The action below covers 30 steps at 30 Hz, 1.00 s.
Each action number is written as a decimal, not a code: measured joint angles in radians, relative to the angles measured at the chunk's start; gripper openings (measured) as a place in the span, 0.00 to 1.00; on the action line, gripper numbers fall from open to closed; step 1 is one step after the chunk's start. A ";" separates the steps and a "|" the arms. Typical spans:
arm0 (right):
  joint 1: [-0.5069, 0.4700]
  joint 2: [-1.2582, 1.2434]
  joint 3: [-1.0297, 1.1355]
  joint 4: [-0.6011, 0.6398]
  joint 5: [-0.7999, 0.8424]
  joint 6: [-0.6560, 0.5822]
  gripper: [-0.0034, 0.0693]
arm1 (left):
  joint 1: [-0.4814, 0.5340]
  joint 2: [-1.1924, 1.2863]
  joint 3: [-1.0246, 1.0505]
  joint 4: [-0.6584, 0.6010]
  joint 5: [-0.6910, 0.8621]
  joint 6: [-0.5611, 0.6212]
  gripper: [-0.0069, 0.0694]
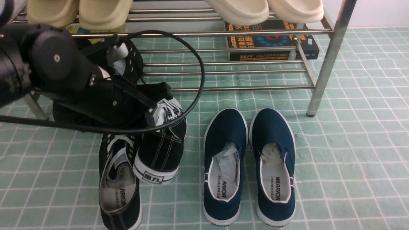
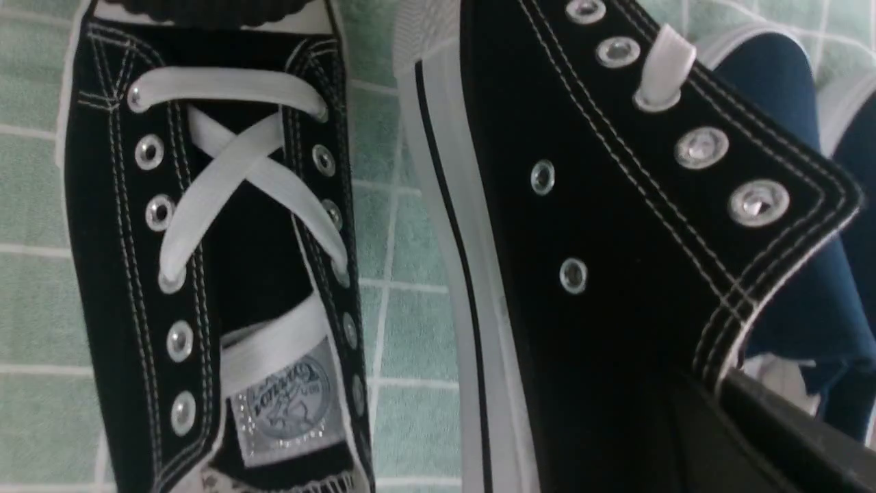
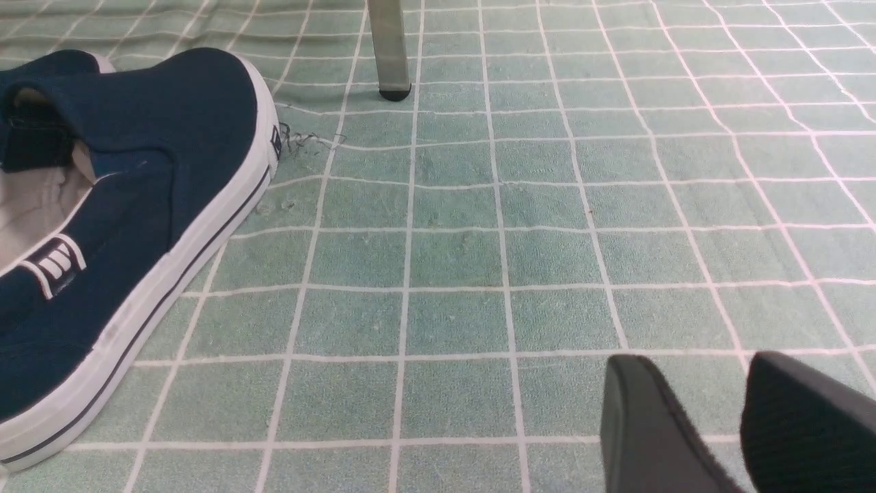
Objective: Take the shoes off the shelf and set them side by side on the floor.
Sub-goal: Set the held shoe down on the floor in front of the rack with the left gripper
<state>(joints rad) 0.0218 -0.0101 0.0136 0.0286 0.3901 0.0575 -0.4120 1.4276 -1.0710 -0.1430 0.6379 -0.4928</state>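
Note:
One black sneaker [image 1: 119,182] with white laces lies on the pale green floor [image 1: 351,143], heel toward me. Its mate [image 1: 161,150] hangs tilted just to its right, heel low and close to the floor. My left gripper [image 1: 153,115] is shut on that shoe's upper edge by the eyelets. In the left wrist view the held sneaker [image 2: 616,239] fills the right side and the sneaker on the floor [image 2: 212,239] lies beside it. The silver shelf [image 1: 223,33] stands behind. My right gripper [image 3: 691,383] is open over bare floor, with nothing between its fingers [image 3: 643,424].
Two navy slip-ons [image 1: 225,166] [image 1: 274,166] lie side by side right of the sneakers; one navy shoe [image 3: 137,205] shows near the shelf leg [image 3: 389,48]. Beige slippers [image 1: 80,12] and cream ones [image 1: 265,9] sit on the top tier. A dark box [image 1: 271,44] lies behind the shelf.

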 joint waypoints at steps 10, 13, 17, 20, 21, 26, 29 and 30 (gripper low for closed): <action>0.000 0.000 0.000 0.000 0.000 0.000 0.37 | 0.000 0.060 0.027 -0.112 -0.088 -0.004 0.11; 0.000 0.000 0.000 0.000 0.000 0.000 0.37 | 0.000 0.091 0.027 -0.156 -0.084 -0.004 0.11; 0.000 0.000 0.000 0.000 0.000 0.000 0.37 | 0.000 0.115 0.027 -0.185 -0.054 -0.004 0.12; 0.000 0.000 0.000 0.000 0.000 0.000 0.37 | 0.000 0.131 0.027 -0.175 -0.039 -0.001 0.15; 0.000 0.000 0.000 0.000 0.000 0.000 0.37 | 0.000 0.135 0.027 -0.172 -0.036 0.004 0.17; 0.000 0.000 0.000 0.000 0.000 0.000 0.37 | 0.000 0.143 0.022 -0.158 -0.015 0.064 0.34; 0.000 0.000 0.000 0.000 0.000 0.000 0.37 | 0.000 0.132 -0.001 -0.155 -0.002 0.104 0.42; 0.000 0.000 0.000 0.000 0.000 0.000 0.37 | 0.000 0.123 -0.013 -0.153 0.008 0.122 0.45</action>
<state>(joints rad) 0.0218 -0.0101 0.0136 0.0286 0.3901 0.0575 -0.4120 1.5510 -1.0843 -0.2959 0.6455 -0.3708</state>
